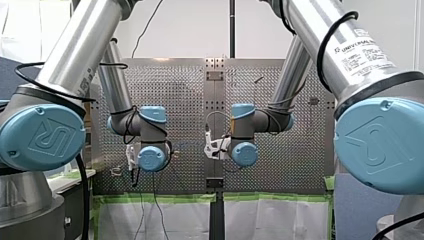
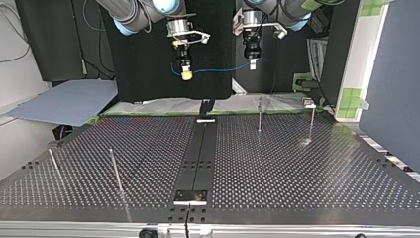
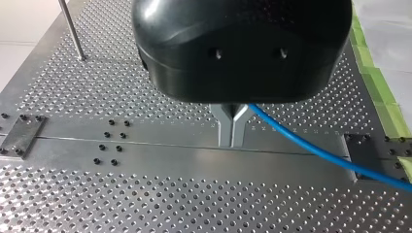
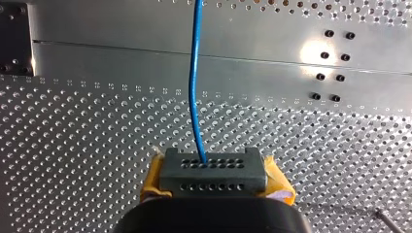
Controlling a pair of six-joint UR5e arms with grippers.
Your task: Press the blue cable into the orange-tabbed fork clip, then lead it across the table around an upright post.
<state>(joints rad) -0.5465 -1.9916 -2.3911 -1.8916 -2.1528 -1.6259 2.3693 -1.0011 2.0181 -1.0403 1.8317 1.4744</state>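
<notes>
Perforated steel desk (image 2: 297,163) carries thin upright posts (image 2: 259,115) toward its sides. Both hands hang high above it, near the far edge in the top view. My right hand (image 2: 186,74), with yellow pads, is clamped on the blue cable (image 2: 218,70). My left hand (image 2: 252,63) has its metal fingers (image 3: 224,131) closed on the cable too. The cable sags slightly between them, clear of the desk.

The silver perforated metal table (image 2: 277,163) is split by a smooth dark centre strip (image 2: 197,153), with a small bolted plate (image 2: 190,196) at its near end in the top view. Four thin metal posts stand on it: left outer post (image 2: 54,166), left inner post (image 2: 116,171), right inner post (image 2: 259,115) and right outer post (image 2: 311,124).
</notes>
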